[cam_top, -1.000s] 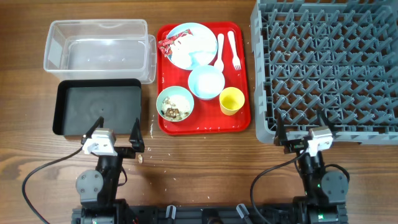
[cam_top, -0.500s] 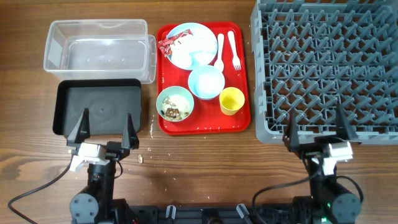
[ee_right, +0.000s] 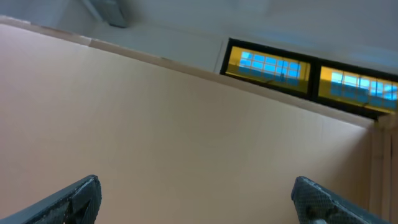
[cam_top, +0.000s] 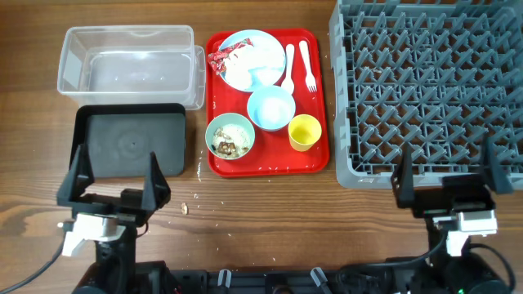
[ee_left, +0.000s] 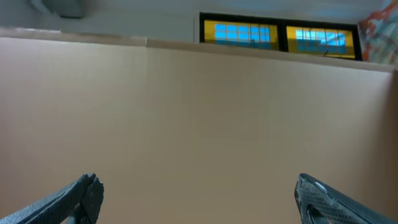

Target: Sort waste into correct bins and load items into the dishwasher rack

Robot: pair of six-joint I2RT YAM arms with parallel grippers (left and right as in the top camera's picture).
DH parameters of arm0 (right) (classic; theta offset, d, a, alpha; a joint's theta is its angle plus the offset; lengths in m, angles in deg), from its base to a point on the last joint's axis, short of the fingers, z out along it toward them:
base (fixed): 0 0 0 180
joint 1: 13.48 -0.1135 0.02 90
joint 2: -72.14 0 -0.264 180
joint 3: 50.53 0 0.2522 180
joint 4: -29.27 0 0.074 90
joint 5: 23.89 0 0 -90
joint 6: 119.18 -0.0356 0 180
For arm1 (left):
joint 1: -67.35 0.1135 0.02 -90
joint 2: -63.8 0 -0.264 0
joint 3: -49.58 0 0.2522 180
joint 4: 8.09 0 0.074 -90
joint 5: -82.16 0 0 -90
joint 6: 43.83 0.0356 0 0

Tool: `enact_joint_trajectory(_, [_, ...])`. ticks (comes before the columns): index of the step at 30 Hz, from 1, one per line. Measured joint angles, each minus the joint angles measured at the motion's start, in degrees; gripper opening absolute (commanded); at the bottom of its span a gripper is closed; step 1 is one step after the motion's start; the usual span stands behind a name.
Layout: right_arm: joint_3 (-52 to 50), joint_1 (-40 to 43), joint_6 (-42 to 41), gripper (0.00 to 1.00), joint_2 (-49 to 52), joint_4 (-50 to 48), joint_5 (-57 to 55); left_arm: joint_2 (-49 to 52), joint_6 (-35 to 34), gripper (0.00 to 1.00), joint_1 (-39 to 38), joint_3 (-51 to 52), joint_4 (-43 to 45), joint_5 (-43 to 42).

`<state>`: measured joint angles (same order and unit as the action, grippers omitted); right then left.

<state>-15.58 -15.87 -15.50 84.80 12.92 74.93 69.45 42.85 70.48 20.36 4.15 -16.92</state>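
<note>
Occlusion | left claw [cam_top: 114,174] overlaps black tray [cam_top: 131,143] near rim | wrist views: wall [ee_left: 186,124] only

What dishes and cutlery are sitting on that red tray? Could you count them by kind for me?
Plate: 1
Bowls: 2
Cup: 1
Spoon: 1
Fork: 1
Total: 6
</note>
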Motion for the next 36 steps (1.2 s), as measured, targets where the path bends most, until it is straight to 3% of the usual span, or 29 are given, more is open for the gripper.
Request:
enact_joint_trajectory(7, [11.72, -0.04, 1.73, 1.00, 14.01, 4.90, 4.13, 13.99, 0.02, 1.00, 0.00, -12.46, -2.38, -0.07])
enact_joint_trajectory(15, [32.13, -0.09, 2.34, 1.00, 29.70, 33.07, 9.57, 36.48, 0.04, 1.00, 0.00, -36.72, -26.58, -2.73])
enact_joint_trajectory(23, [47.47, -0.09, 0.72, 1.00, 41.33, 54.07, 10.51, 58.86, 0.00, 1.00, -0.02, -64.65, -53.13, -5.51])
enact_joint_trajectory(26, [49.64, -0.09, -0.72, 1.00, 43.71, 58.16, 10.64, 70.95, 0.55, 1.00, -0.61, -79.95, -67.36, -5.81])
enact_joint_trajectory(29, [50.56, -0.09, -2.34, 1.00, 45.59, 60.89, 10.73, 80.41, 1.77, 1.00, -2.82, -91.54, -75.19, -5.62])
enact_joint_trajectory(36, [50.75, -0.09, -3.74, 1.00, 47.67, 68.98, 12.85, 95.91, 3.48, 1.00, -12.07, -101.07, -83.65, -2.45])
